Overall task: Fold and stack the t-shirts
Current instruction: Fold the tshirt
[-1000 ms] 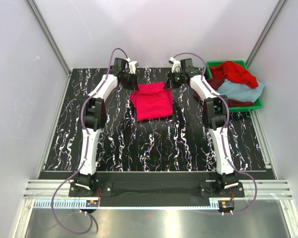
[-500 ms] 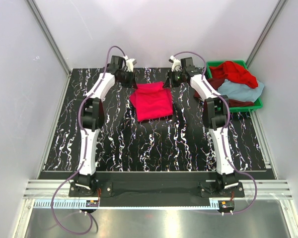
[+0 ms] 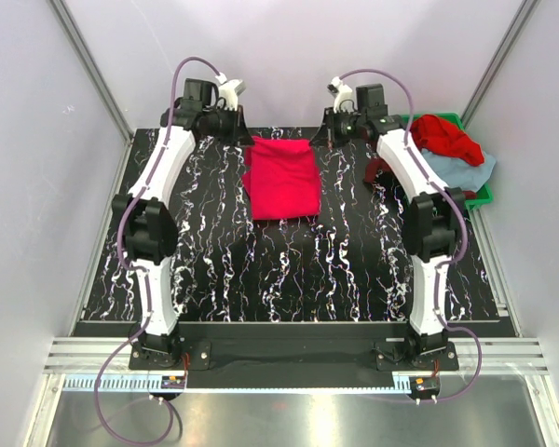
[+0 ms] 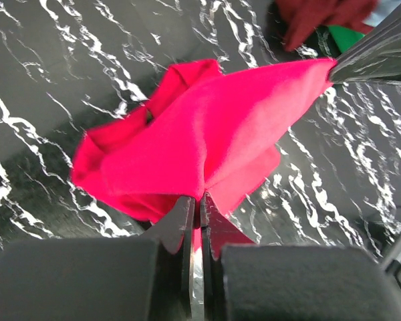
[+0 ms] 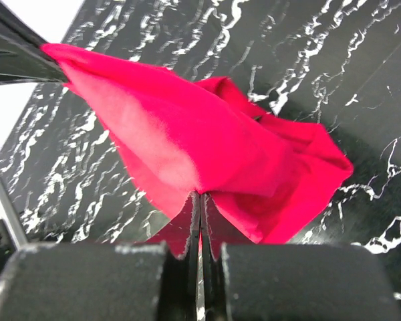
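left gripper (image 4: 200, 204): pinching far-left corner of pink shirt (image 3: 281, 182);
right gripper (image 5: 200, 200): pinching its far-right corner;
why: edge lifted taut between them, likely for a straight fold

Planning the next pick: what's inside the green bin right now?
A red shirt lies on a blue-grey shirt; a maroon shirt spills over the bin's left edge. Anything beneath is covered.

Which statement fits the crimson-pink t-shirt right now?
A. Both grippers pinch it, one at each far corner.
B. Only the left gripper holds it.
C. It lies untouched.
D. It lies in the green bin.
A: the left gripper and the right gripper are each shut on a corner of the crimson-pink t-shirt, the cloth stretched between them.
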{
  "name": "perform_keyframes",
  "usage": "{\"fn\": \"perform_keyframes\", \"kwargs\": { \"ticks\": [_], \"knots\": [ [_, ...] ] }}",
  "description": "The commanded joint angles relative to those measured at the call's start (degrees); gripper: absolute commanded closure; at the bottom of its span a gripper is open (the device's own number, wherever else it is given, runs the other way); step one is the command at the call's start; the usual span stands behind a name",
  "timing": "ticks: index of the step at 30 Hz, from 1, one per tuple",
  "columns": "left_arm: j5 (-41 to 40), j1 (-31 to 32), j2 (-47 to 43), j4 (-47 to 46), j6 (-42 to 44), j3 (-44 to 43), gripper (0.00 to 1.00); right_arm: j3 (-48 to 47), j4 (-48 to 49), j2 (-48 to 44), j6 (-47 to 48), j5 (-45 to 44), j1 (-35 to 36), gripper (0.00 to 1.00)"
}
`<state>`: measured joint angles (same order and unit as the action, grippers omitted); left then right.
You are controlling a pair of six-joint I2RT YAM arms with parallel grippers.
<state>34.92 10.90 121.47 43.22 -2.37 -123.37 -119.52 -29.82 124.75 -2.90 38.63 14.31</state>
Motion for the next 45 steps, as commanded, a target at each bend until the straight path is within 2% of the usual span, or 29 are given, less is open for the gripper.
{"fn": "perform_keyframes", "kwargs": {
  "ticks": [1,12,24,29,33,37,41,45],
  "knots": [
    [3.6,-0.3,-5.5,1.1,0.1,4.2,0.99,4.5,-0.3,-7.7,-0.2,1.8,-0.2,1.00],
    [5.6,0.7,-16.4,4.8,1.2,17.6,0.97,16.9,-5.2,-20.8,0.7,5.0,0.0,1.00],
    [8.5,1.0,-26.7,5.1,-2.5,31.1,0.98,38.4,-6.9,-32.9,1.6,5.9,1.0,1.00],
    [9.0,2.8,-32.3,4.2,-3.9,40.4,0.98,41.5,-6.9,-35.0,1.6,5.8,2.0,1.00],
    [9.8,3.6,-34.2,2.5,-5.3,47.1,0.98,40.5,-7.3,-35.0,1.6,5.9,2.2,1.00],
    [9.5,3.4,-30.3,3.9,-3.3,44.2,0.99,37.6,-7.5,-32.8,1.8,5.8,2.2,1.00],
    [9.5,1.7,-21.4,6.2,-1.3,33.4,0.99,33.1,-6.9,-28.4,2.5,5.3,2.2,1.00],
    [10.0,0.0,-10.1,6.3,-1.9,23.9,1.00,26.1,-5.7,-20.1,4.7,4.5,2.1,1.00]
  ]
}}
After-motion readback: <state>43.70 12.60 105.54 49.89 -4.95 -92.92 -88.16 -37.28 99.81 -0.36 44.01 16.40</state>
